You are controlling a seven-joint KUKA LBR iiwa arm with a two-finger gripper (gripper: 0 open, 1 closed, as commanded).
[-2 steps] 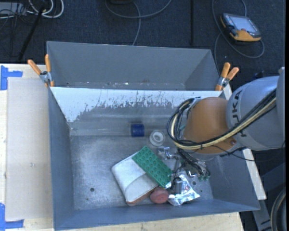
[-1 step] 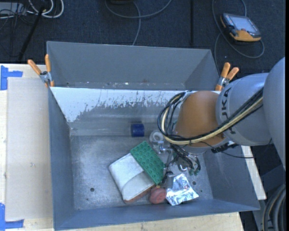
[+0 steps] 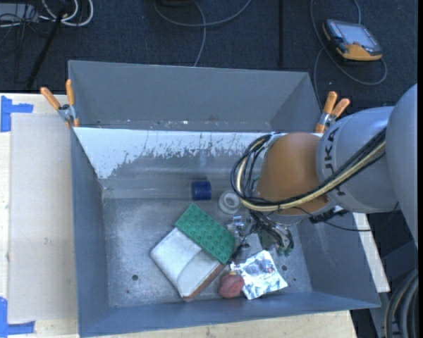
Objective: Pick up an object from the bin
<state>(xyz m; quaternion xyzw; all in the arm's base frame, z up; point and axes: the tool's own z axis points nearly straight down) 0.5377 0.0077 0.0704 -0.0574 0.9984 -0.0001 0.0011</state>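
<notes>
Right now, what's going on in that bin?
The arm reaches into the grey bin from the right. Its gripper is low near the floor, between a green studded plate and a crinkled silver foil packet. I can't tell whether it has hold of anything. A white pad and a reddish ball lie close by.

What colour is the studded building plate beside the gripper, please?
The plate is green, shown in the camera view.
</notes>
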